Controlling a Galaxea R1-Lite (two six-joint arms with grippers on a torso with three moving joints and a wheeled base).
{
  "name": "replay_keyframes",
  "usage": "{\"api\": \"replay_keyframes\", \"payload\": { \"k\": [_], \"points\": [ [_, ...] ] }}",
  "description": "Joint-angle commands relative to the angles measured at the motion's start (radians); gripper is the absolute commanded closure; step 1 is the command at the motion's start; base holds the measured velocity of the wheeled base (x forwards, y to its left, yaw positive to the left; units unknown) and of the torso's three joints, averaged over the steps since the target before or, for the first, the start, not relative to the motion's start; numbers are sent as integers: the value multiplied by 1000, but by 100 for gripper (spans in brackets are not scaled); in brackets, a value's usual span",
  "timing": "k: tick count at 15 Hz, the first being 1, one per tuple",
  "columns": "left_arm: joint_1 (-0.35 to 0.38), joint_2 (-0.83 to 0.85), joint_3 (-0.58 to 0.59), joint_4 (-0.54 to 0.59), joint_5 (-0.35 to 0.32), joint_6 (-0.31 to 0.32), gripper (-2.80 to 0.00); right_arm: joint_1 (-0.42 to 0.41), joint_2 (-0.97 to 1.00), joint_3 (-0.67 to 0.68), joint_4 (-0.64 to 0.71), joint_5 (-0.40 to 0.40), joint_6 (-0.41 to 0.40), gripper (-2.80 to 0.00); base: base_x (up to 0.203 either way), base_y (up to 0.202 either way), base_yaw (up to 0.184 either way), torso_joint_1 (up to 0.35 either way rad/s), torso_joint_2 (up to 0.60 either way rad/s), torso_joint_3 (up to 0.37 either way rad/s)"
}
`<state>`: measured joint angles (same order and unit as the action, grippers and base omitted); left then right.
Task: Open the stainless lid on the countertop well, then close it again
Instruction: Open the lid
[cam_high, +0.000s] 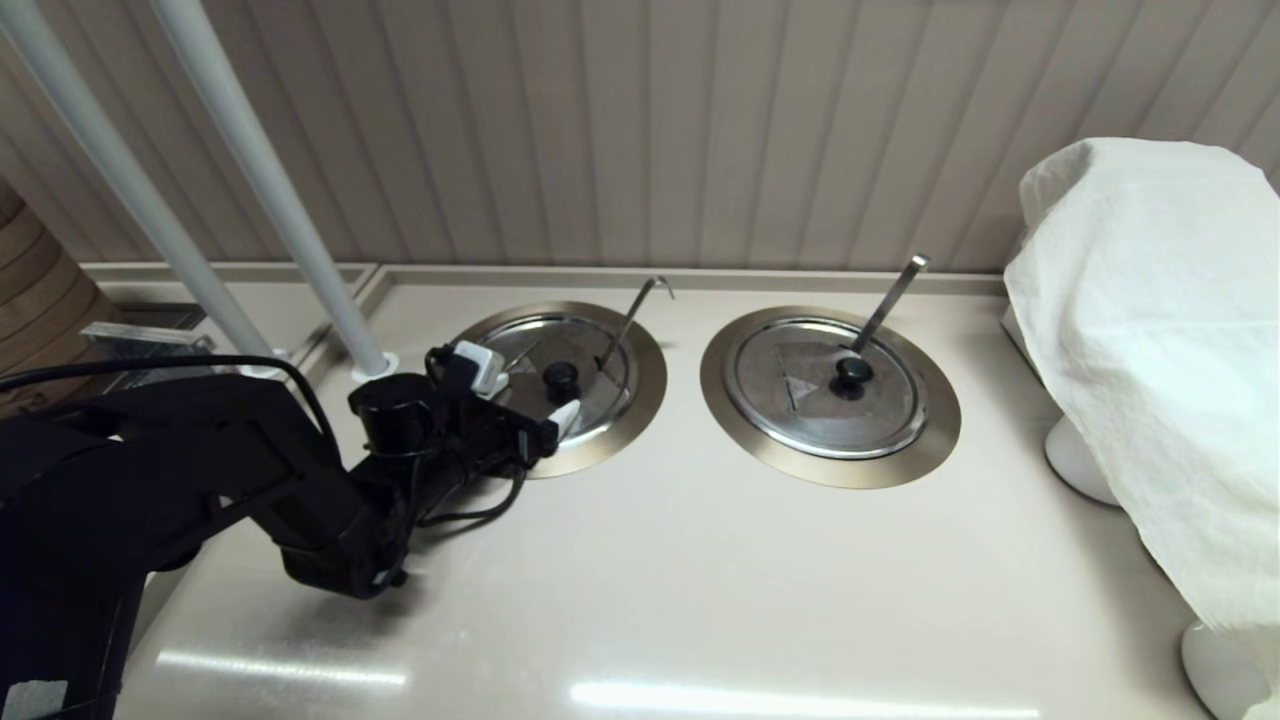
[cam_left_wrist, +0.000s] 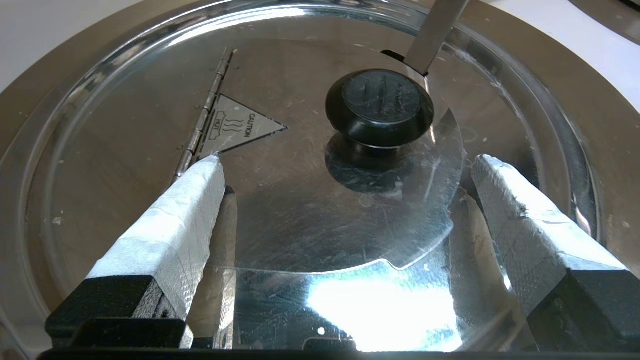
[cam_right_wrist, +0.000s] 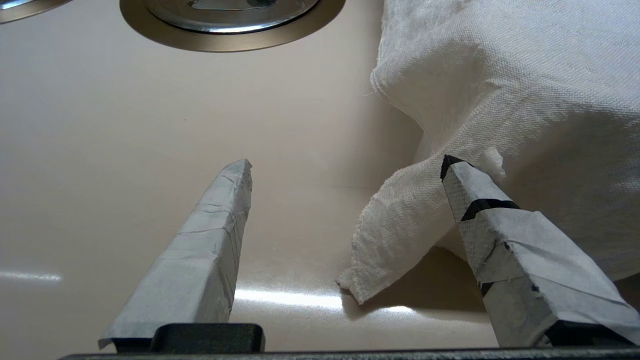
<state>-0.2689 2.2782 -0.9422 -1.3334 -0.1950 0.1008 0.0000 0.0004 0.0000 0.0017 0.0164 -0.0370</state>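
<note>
The stainless lid (cam_high: 598, 398) lies flat and closed in the countertop well (cam_high: 648, 385) at the left. Its black knob (cam_high: 561, 377) sits at the centre, and the thin hook-tipped handle (cam_high: 640, 300) rises from its notch. My left gripper (cam_high: 530, 392) hovers low over the lid's near-left part, open. In the left wrist view the gripper (cam_left_wrist: 348, 160) has its white-wrapped fingers (cam_left_wrist: 200, 200) spread wide, with the knob (cam_left_wrist: 380, 107) just beyond the tips. A hinge line and a caution triangle (cam_left_wrist: 240, 127) show on the lid (cam_left_wrist: 310, 220). My right gripper (cam_right_wrist: 348, 164) is open over bare counter, out of the head view.
A second ringed well (cam_high: 935, 440) with a closed lid (cam_high: 800, 420) and a flat straight handle (cam_high: 890, 295) lies to the right. A cloth-covered appliance (cam_high: 1150, 330) stands at the far right; its cloth (cam_right_wrist: 500, 75) hangs beside my right gripper. Two white poles (cam_high: 270, 190) stand behind the left arm.
</note>
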Motion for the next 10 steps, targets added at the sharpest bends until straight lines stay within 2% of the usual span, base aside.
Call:
{"api": "replay_keyframes", "payload": {
  "k": [1,3,5,10],
  "points": [
    [0,17,-14,-6,11,0,-280,0,0,0,0,0,-1,-280,0,0,0,0,0,0],
    [1,14,-22,-6,19,-1,-280,0,0,0,0,0,-1,-280,0,0,0,0,0,0],
    [6,3,-47,-6,58,-8,-280,0,0,0,0,0,0,-280,0,0,0,0,0,0],
    [7,6,-50,-6,65,-7,-280,0,0,0,0,0,0,-280,0,0,0,0,0,0]
  ]
}}
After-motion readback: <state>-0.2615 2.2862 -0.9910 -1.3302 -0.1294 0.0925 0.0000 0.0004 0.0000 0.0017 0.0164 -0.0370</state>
